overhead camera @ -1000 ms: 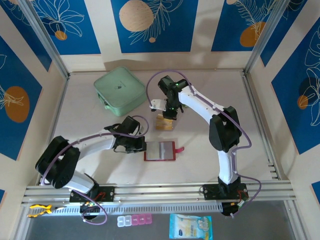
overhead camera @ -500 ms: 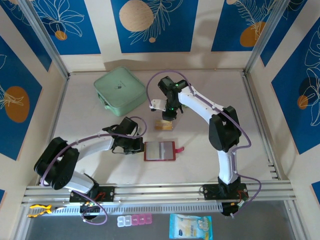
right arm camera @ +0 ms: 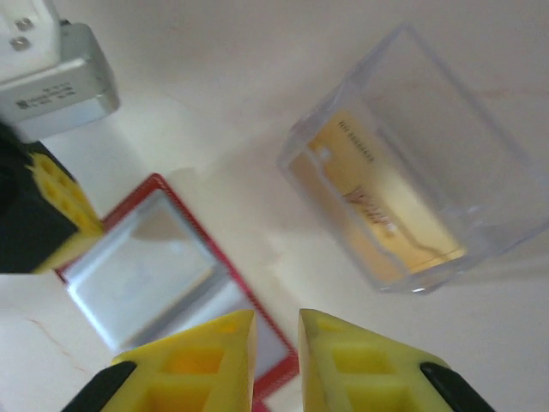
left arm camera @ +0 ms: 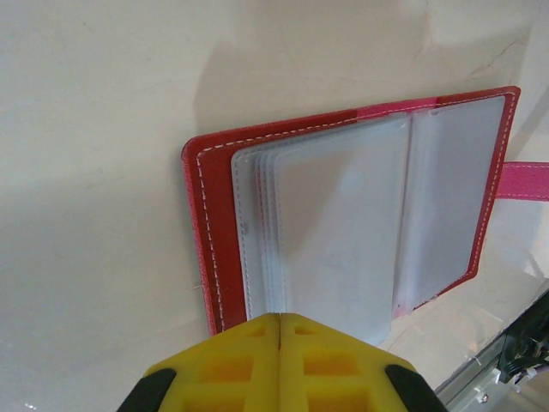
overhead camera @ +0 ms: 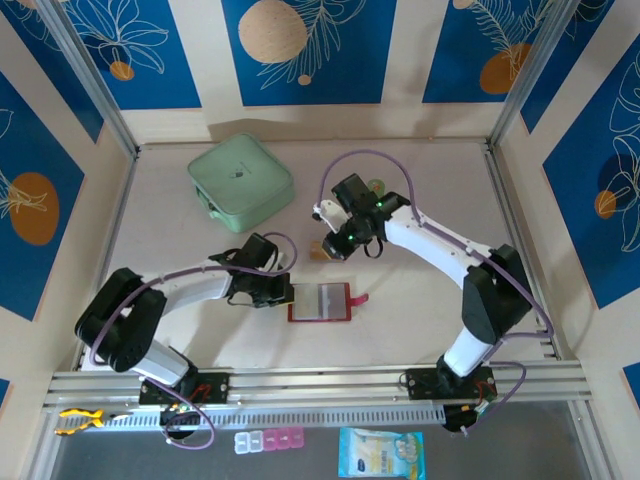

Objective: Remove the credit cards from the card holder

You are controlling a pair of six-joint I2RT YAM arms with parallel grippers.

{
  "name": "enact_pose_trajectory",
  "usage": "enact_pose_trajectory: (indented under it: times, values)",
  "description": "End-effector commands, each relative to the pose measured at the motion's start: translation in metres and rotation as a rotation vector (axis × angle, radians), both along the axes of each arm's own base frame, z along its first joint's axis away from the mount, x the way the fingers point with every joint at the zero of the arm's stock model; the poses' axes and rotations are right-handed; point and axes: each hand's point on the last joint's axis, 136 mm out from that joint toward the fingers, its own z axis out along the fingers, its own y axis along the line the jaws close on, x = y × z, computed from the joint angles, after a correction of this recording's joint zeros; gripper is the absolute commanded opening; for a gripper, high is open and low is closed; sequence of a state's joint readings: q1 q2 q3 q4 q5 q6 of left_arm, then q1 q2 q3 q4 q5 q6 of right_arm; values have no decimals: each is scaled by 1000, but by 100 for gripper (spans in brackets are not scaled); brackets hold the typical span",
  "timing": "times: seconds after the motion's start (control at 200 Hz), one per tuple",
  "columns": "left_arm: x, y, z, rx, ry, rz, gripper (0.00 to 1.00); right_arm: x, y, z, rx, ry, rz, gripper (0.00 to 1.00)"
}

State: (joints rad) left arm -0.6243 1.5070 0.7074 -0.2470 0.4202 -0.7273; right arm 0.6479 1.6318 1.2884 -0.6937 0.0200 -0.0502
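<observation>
The dark red card holder [overhead camera: 320,302] lies open on the table, its pale clear sleeves [left arm camera: 343,232] facing up and its pink strap tab [left arm camera: 525,181] to the right. My left gripper [left arm camera: 280,319] is shut, with its tips at the near edge of the sleeves, on the holder's left side [overhead camera: 284,293]. A yellow-orange credit card [right arm camera: 378,203] lies inside a clear plastic tray [right arm camera: 446,129] just beyond the holder. My right gripper [right arm camera: 276,323] hovers between the tray and the card holder [right arm camera: 154,266], jaws slightly apart with nothing between them.
A mint-green square case [overhead camera: 240,181] sits at the back left. Metal frame posts and patterned walls close in the table on three sides. A pill box [overhead camera: 268,440] and a packet [overhead camera: 381,452] lie beyond the front rail.
My right gripper's jaws have parted. Its arm has swung its elbow out to the right, bringing the gripper from over the tray toward the card holder. The left gripper has stayed put.
</observation>
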Motion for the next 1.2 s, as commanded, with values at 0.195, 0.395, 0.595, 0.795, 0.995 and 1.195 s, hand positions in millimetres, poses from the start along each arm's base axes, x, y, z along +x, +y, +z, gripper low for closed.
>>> enact_pose_trajectory:
  times: [0.195, 0.395, 0.595, 0.795, 0.995, 1.195]
  values:
    - [-7, 10, -15, 54, 27, -11, 1, -31, 18, 5, 307, 243, -386, 17]
    - [-12, 13, -19, 58, 37, -4, 0, -50, 13, -13, 307, 389, -499, 16]
    - [-14, 14, -23, 60, 49, -5, 0, -66, 24, -29, 357, 514, -512, 27]
    - [-15, 15, -25, 69, 54, -5, 0, -76, 39, -42, 378, 594, -506, 37]
    - [-13, 15, -25, 73, 51, -2, 0, -82, 52, -54, 372, 653, -488, 47]
    - [-14, 16, -25, 77, 52, -4, 0, -85, 62, -65, 347, 682, -470, 45]
